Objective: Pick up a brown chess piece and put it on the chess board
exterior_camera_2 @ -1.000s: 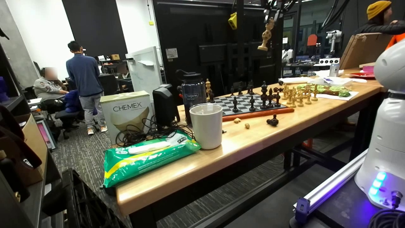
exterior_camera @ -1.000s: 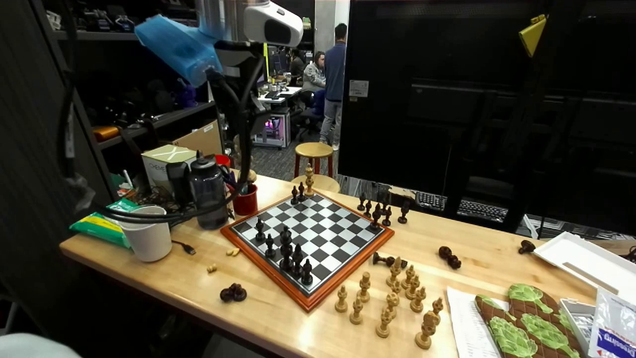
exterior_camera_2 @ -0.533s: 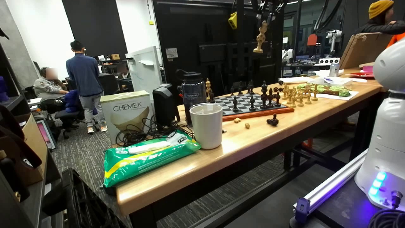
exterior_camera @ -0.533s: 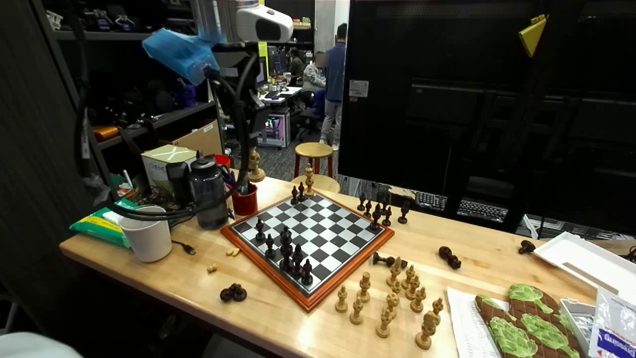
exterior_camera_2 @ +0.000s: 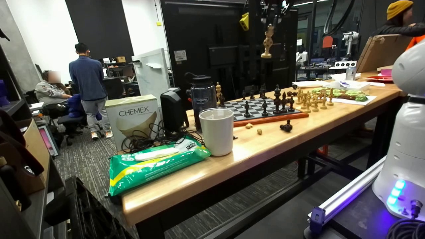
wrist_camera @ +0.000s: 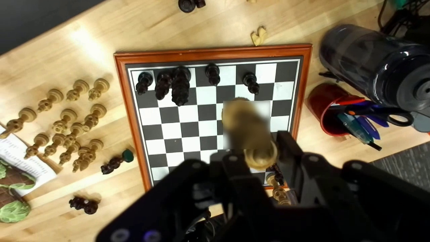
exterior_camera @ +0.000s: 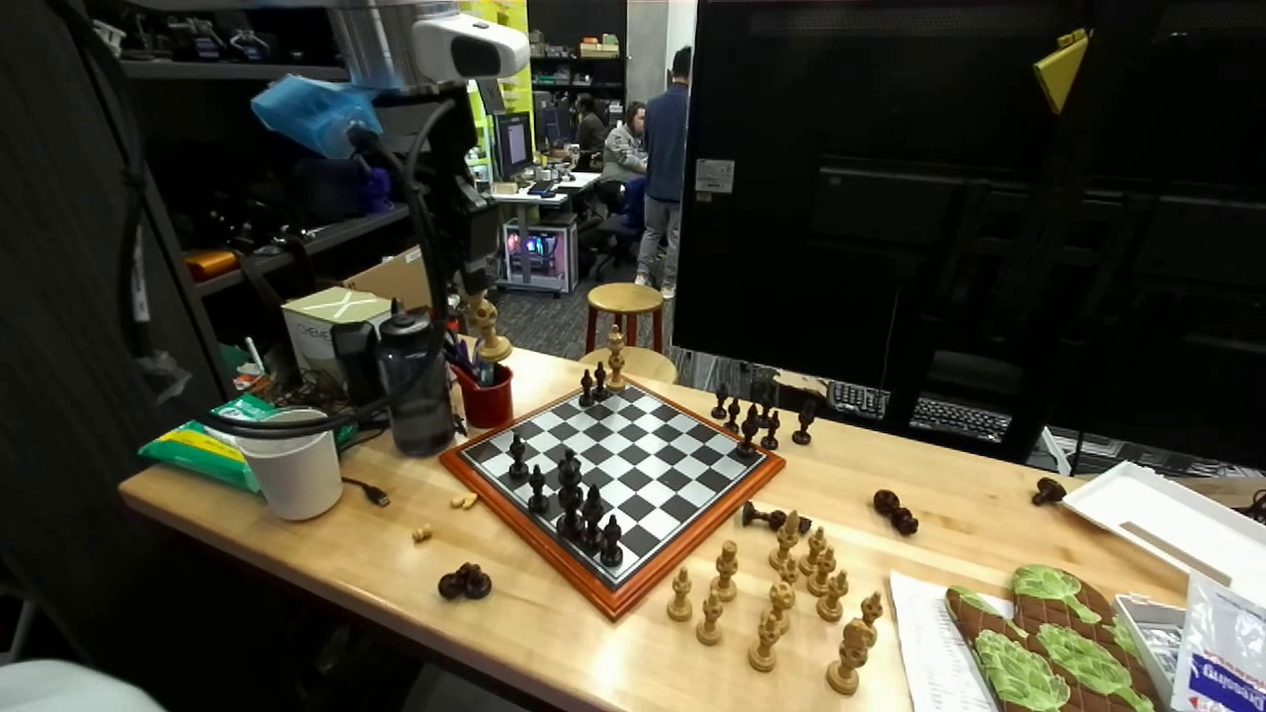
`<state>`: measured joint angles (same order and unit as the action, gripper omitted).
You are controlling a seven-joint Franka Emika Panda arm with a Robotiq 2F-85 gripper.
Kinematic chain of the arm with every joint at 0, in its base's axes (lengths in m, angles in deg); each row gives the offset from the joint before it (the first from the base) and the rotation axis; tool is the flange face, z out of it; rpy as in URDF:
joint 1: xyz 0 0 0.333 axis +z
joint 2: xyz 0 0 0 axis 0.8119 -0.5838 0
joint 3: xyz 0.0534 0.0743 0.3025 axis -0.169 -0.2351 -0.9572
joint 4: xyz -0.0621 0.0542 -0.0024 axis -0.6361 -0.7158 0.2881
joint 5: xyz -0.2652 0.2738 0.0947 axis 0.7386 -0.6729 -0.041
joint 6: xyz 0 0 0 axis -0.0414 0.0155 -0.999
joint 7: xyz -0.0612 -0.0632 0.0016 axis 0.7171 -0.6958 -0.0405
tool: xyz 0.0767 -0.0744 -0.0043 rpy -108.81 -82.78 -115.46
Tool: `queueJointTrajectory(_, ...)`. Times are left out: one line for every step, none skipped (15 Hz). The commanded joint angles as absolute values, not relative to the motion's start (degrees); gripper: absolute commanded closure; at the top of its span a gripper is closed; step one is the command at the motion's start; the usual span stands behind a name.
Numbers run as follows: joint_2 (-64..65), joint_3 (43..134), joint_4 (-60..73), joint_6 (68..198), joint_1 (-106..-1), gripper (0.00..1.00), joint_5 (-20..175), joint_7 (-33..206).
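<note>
My gripper (wrist_camera: 258,148) is shut on a light brown chess piece (exterior_camera_2: 267,41). The piece hangs nearly upright, base down, in the air above the chess board (wrist_camera: 174,129). It also shows in an exterior view (exterior_camera: 487,326), near the pen cup. In the wrist view its head (wrist_camera: 261,159) is between the fingers and its lower part is blurred. The board (exterior_camera: 643,455) has a reddish-brown frame. A light brown piece (exterior_camera: 615,361) and two small dark pieces (exterior_camera: 593,384) stand at its far corner. Several dark pieces (exterior_camera: 569,489) stand along its near left side.
Several light brown pieces (exterior_camera: 781,603) stand right of the board. Dark pieces (exterior_camera: 895,512) lie on the table. A red pen cup (exterior_camera: 487,398), a dark bottle (exterior_camera: 415,386) and a white cup (exterior_camera: 297,475) stand left. Oven mitts (exterior_camera: 1058,633) lie at right.
The arm has moved left in both exterior views, carrying the piece. The piece hangs straighter and slightly lower than a second ago. The pieces on the board have not moved.
</note>
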<state>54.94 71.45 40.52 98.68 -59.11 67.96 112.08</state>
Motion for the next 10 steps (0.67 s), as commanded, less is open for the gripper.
queueJointTrajectory(50.24, 69.61, 35.51, 95.47, -58.91, 0.92, 70.71, 114.43)
queueJointTrajectory(49.07, 69.29, 34.6, 94.97, -58.74, 0.92, 71.27, 114.73)
queueJointTrajectory(48.09, 69.22, 33.72, 94.43, -58.52, 0.92, 71.62, 114.75)
queueJointTrajectory(47.11, 69.22, 32.96, 93.83, -58.34, 0.92, 71.93, 114.73)
queueJointTrajectory(46.16, 69.27, 32.11, 93.32, -58.15, 0.92, 72.16, 114.76)
queueJointTrajectory(45.47, 69.45, 31.51, 92.83, -57.85, 0.92, 72.3, 114.58)
queueJointTrajectory(44.57, 69.49, 30.82, 92.56, -57.63, 0.92, 72.47, 114.71)
queueJointTrajectory(43.99, 69.62, 30.25, 92.08, -57.4, 0.92, 72.51, 114.64)
queueJointTrajectory(43.45, 69.79, 29.85, 91.67, -57.15, 0.92, 72.41, 114.45)
queueJointTrajectory(42.83, 69.86, 29.49, 91.51, -57.0, 0.92, 72.34, 114.52)
